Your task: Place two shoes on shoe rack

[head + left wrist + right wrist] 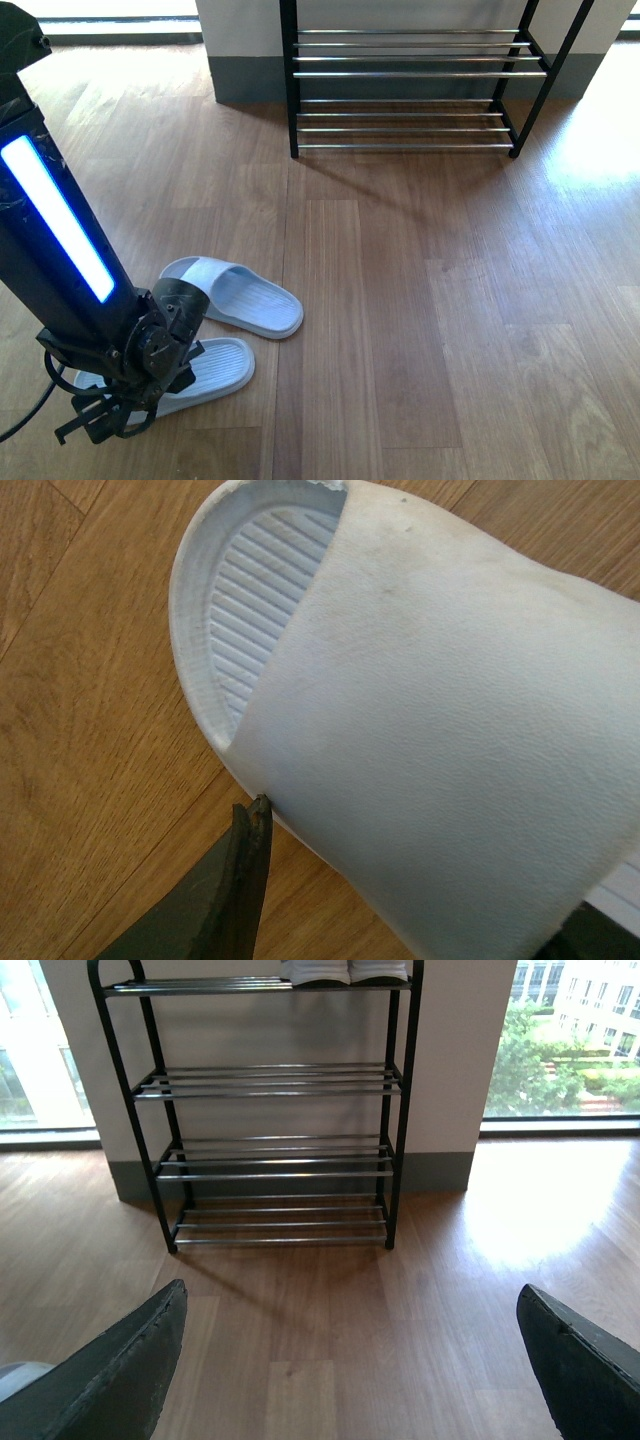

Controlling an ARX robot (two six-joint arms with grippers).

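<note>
Two pale blue slides lie on the wood floor at the near left. My left gripper (pixel 105 410) is closing on the nearer slide (pixel 215 365), at its strap end. The other slide (pixel 240 295) lies just beyond it, untouched. In the left wrist view the nearer slide's strap (pixel 440 740) fills the space between the fingers (pixel 245 880) of the left gripper (pixel 425 865). The shoe rack (pixel 400 75) stands against the far wall. My right gripper (pixel 350 1355) hangs open above bare floor, facing the shoe rack (pixel 280 1155), and does not show in the front view.
White-soled shoes (pixel 345 970) stand on the rack's top tier, cut off by the frame edge. The lower tiers hold nothing. Windows flank the wall behind the rack. Bare wood floor (pixel 420 300) stretches between the slides and the rack.
</note>
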